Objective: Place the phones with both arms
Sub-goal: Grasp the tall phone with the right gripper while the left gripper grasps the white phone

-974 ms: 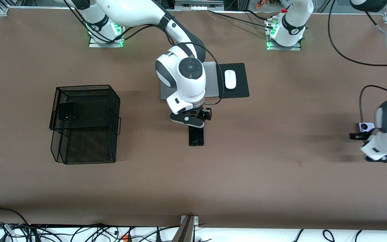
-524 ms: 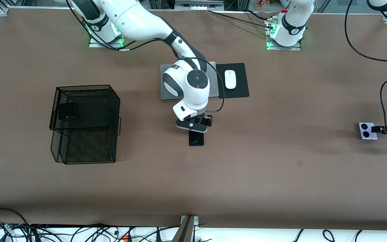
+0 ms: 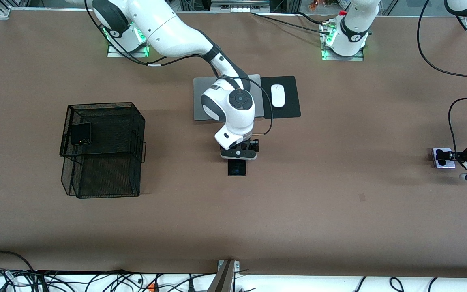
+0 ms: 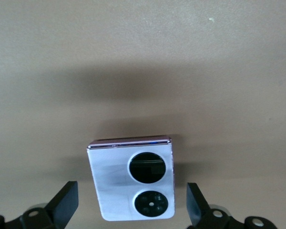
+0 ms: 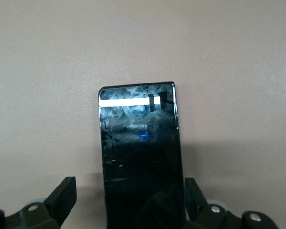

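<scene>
Desk point(image 3: 339, 211) with two arms at work, each pincer lowered over one phone. The right pincer point(image 3: 239, 156), reaching from its base toward the middle of the desk, has come down since a second ago onto the long black phone point(image 3: 236, 168), which lies flat on the desk nearer to the front camera than the silver laptop point(image 3: 207, 91); less of the phone now shows past the wrist than in the earlier frames. In the right wrist view the two fingers point(image 5: 62, 195) stand apart, one on each long edge of the long black phone point(image 5: 140, 157), with a gap on the left side only, so nothing is clamped. The left pincer point(image 3: 454, 156), at the left arm's end of the desk, has moved in over the lilac-white phone point(image 3: 440, 157); half a second ago it stood beside that phone, and a second ago it partly covered it from a higher position. In the left wrist view its fingers point(image 4: 66, 202) are spread wide to either side of the lilac-white phone point(image 4: 131, 179), clear of both edges, the two round black lenses facing up. The folded black phone point(image 3: 80, 134) rests on the upper tier of the black mesh rack point(image 3: 103, 162) toward the right arm's end, unchanged across the frames. The white mouse point(image 3: 277, 95) lies on its black pad point(image 3: 290, 109) beside the laptop.
</scene>
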